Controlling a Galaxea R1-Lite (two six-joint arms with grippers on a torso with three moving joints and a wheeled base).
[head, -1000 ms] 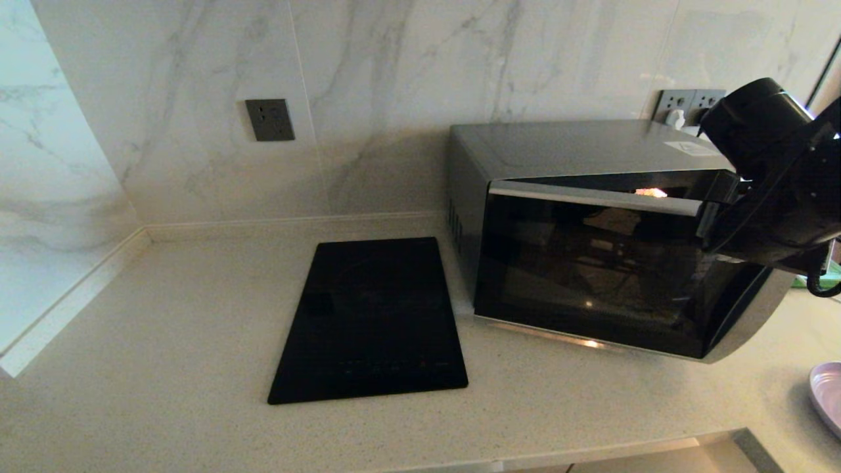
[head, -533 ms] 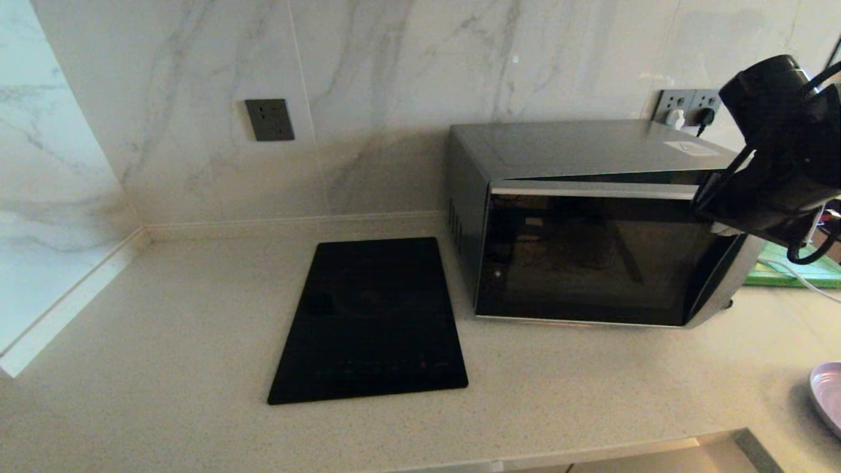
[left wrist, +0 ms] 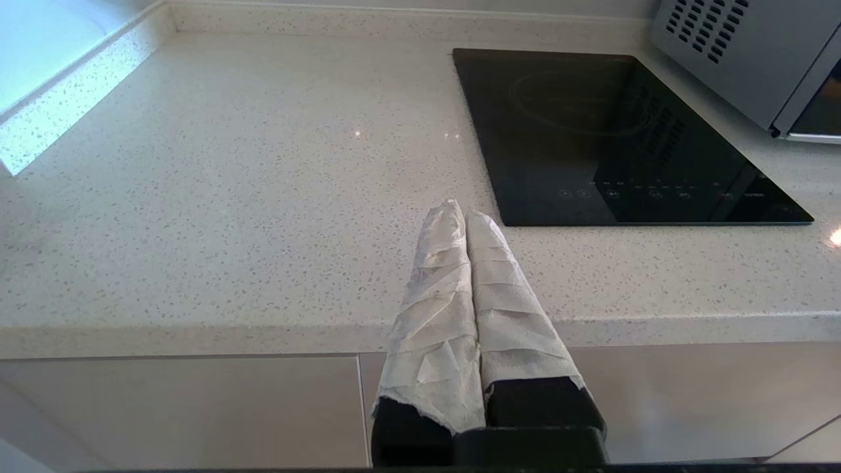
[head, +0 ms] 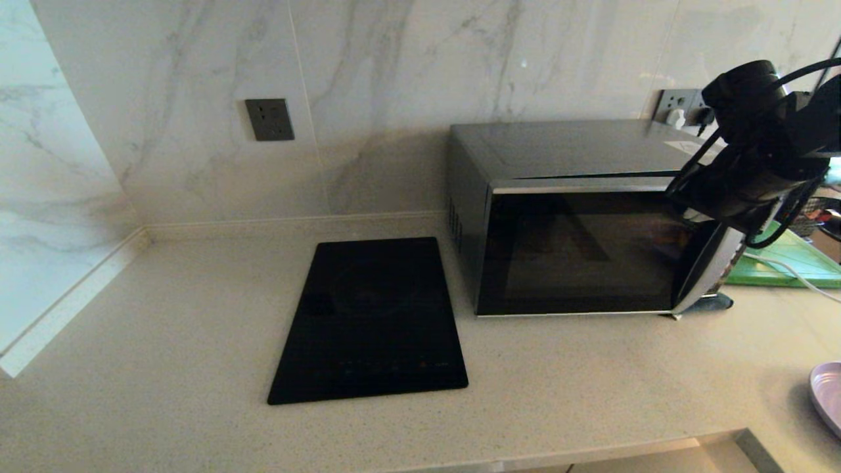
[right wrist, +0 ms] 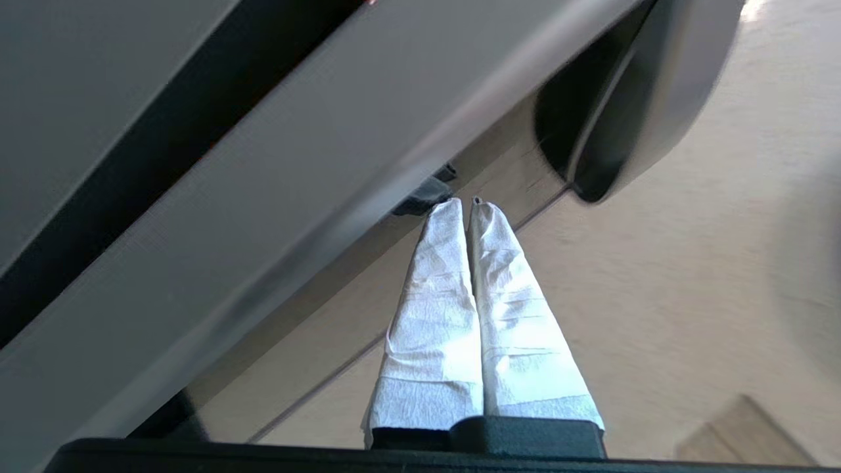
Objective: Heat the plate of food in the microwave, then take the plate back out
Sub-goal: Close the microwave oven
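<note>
My right tool [right wrist: 468, 205] has its two tape-wrapped fingers [right wrist: 506, 289] pressed together, holding nothing, and sits at the top right corner of the microwave [head: 565, 217], against the upper edge of the door [head: 585, 256]. The door looks nearly flush, with only a thin dark gap under the top strip; I cannot tell whether it has latched.

Risks from here:
- A closed tip on a smooth strip can slide off sideways; the push would then land on the curved silver strip [head: 706, 272] or the button side instead.
- Pressing at one corner only may leave the door unlatched, so heating would not start.
- A hard shove could skid the whole oven along the counter [head: 164, 315].
- The plate of food [head: 829, 394] lies on the counter at the right edge of the head view, well apart from the oven; only its rim shows. If it is not inside, closing the door heats nothing.

Materials: fingers wrapped in creased white tape, soft and matte. Oven body brushed grey metal, boxy; door dark glossy glass. Counter pale speckled stone. Flat black glass panel [head: 371, 318] beside the oven.

Left tool [left wrist: 465, 213] parked at the counter's front edge, fingers together, empty.
</note>
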